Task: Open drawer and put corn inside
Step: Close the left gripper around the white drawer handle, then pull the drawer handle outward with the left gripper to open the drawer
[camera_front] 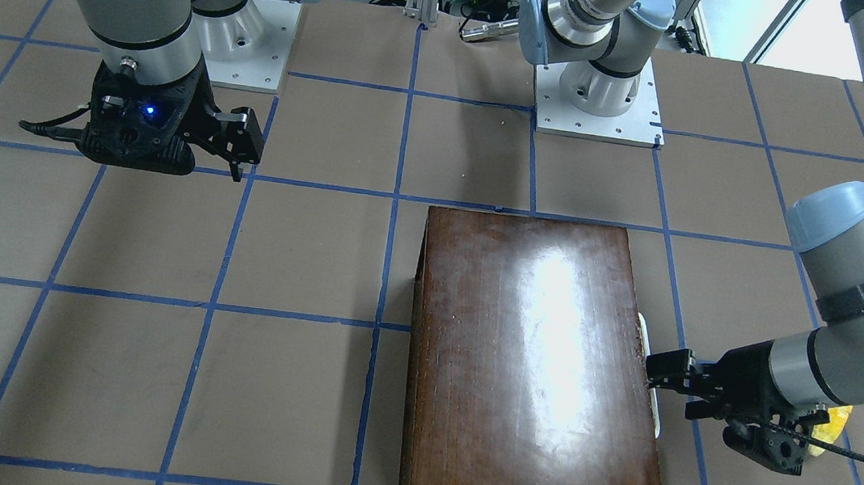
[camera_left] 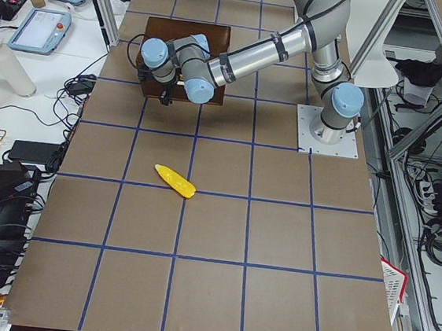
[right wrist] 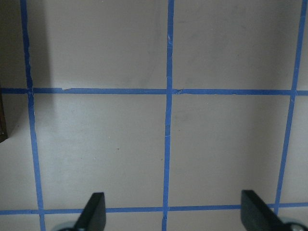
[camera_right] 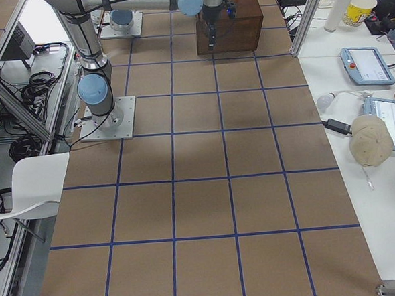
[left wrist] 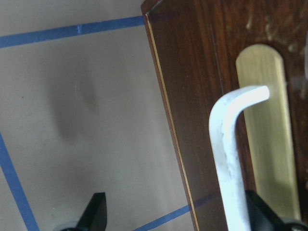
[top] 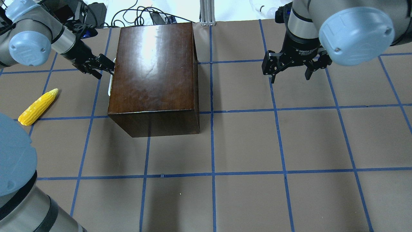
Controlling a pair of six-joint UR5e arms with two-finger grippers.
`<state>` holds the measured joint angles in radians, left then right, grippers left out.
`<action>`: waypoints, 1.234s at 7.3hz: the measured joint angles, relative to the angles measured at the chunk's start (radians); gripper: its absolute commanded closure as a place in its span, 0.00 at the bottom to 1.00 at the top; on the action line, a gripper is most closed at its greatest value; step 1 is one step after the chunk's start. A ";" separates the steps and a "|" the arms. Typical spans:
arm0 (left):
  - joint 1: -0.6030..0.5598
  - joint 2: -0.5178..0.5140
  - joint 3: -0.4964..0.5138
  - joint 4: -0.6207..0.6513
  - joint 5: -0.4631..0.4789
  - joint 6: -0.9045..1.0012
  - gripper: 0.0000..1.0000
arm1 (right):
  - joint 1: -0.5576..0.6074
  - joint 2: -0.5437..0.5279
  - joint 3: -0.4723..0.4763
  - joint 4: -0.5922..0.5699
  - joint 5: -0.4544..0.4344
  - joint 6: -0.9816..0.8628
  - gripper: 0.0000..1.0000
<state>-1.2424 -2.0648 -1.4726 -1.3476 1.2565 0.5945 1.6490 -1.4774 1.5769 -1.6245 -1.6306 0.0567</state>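
At the drawer [left wrist: 192,106]'s white handle [left wrist: 226,159]: left tool [top: 105,68], released.
On the box [top: 151,74]'s handle side lies the corn [top: 38,106]; opposite, the right tool [top: 289,77], released.

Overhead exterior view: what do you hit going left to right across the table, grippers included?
corn → left gripper → dark-brown box → right gripper

The dark-brown wooden box [top: 151,71] is glossy. The brown desk [top: 244,141] looks matt and papery. The slim white handle [left wrist: 225,159] appears scuffed.
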 measured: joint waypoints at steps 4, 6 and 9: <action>0.005 0.000 0.009 -0.002 0.005 0.029 0.00 | 0.000 -0.001 0.000 -0.001 0.000 0.000 0.00; 0.007 -0.004 0.011 -0.001 0.006 0.038 0.00 | 0.000 -0.001 0.000 0.000 0.000 0.000 0.00; 0.015 -0.006 0.028 -0.001 0.007 0.054 0.00 | 0.000 0.000 0.000 0.000 0.000 0.000 0.00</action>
<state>-1.2270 -2.0712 -1.4444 -1.3486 1.2636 0.6481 1.6490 -1.4774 1.5769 -1.6248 -1.6306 0.0568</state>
